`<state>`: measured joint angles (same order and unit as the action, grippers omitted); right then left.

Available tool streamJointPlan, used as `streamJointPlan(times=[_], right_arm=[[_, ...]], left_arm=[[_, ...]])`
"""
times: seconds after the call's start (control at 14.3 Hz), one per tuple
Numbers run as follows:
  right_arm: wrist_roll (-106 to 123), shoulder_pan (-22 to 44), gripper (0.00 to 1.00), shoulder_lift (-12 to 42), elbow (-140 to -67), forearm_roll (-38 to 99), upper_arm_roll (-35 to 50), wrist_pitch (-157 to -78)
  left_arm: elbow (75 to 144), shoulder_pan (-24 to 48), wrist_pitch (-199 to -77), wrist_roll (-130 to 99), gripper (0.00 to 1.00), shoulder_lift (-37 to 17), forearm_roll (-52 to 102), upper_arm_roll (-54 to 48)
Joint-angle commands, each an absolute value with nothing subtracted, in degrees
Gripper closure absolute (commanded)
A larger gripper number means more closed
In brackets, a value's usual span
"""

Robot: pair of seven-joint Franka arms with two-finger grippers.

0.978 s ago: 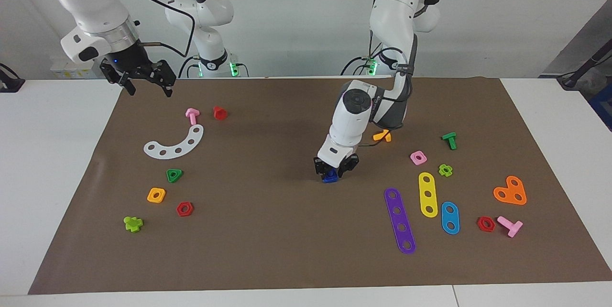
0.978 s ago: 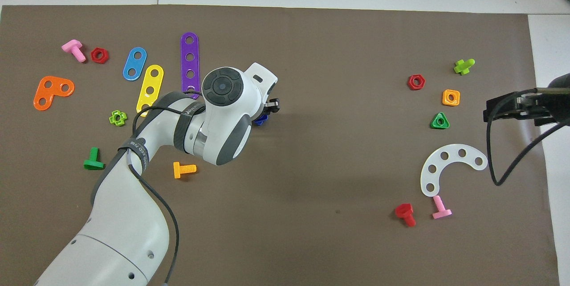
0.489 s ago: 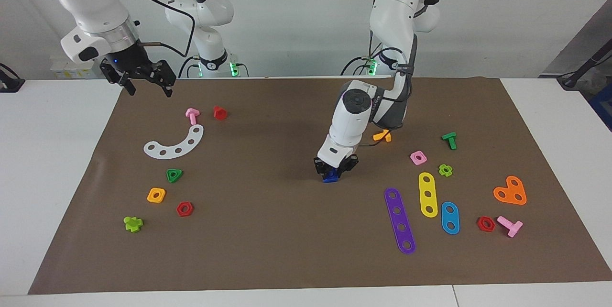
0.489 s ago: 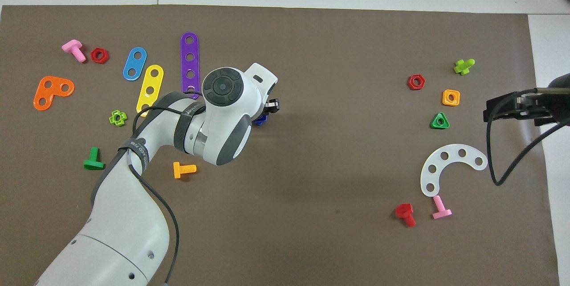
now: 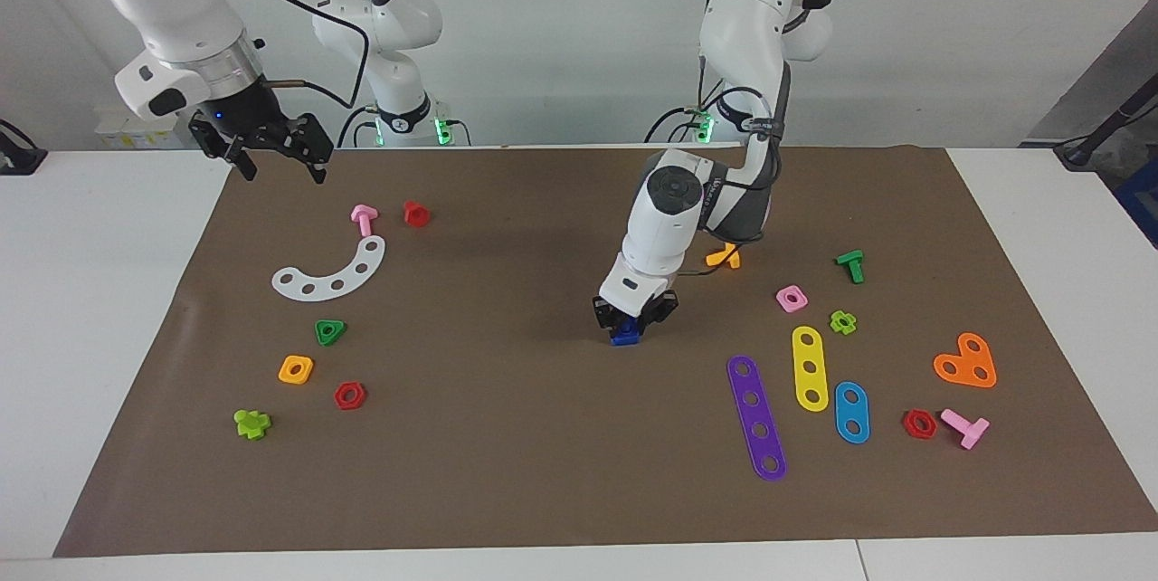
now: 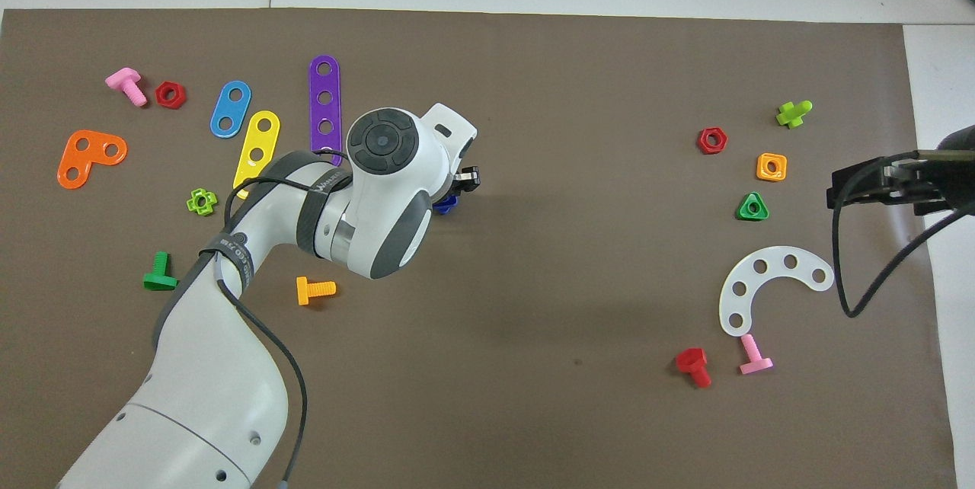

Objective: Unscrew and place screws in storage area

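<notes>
A small blue screw (image 5: 624, 338) stands on the brown paper (image 5: 507, 436) near the middle of the table. My left gripper (image 5: 630, 326) reaches straight down and is shut on its top. From overhead the wrist hides most of it, and only a blue edge (image 6: 446, 205) shows beside the left gripper (image 6: 455, 192). The storage area (image 5: 317, 305) is the patch with the white curved strip (image 5: 331, 272) and the green triangular nut (image 5: 330, 331), toward the right arm's end. My right gripper (image 5: 282, 170) hangs open in the air over the paper's corner there, holding nothing.
Pink (image 5: 364, 218) and red (image 5: 415, 213) screws, an orange nut (image 5: 296, 369), a red nut (image 5: 349, 395) and a lime piece (image 5: 252, 423) lie around the storage area. Purple (image 5: 756, 416), yellow (image 5: 810, 367) and blue (image 5: 851, 412) strips and more small parts lie toward the left arm's end.
The left gripper's fingers have closed on the blue screw, and its wrist has shifted slightly. The right arm has not moved.
</notes>
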<state>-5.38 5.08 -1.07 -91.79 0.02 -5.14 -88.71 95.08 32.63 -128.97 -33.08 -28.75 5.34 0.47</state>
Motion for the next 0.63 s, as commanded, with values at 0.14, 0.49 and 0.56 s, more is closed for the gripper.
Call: streamJointPlan(times=[0.14, 0.49, 0.56], right_arm=[[-4.39, 4.48, 0.0, -2.11, -92.72, 1.23, -4.83, -88.33], [-4.39, 4.48, 0.0, -2.11, -92.72, 1.23, -4.83, -88.33], [-4.39, 4.48, 0.0, -2.11, -92.72, 1.23, -4.83, -88.33]], left_arm=[[86.07, 32.79, -118.07, -33.57, 0.78, -31.11, 5.27, 1.49], [78.49, 26.99, -109.08, -32.96, 0.78, -32.52, 6.86, 1.76], [78.75, 24.98, -109.07, -32.0, 0.78, -32.0, 6.86, 1.76]])
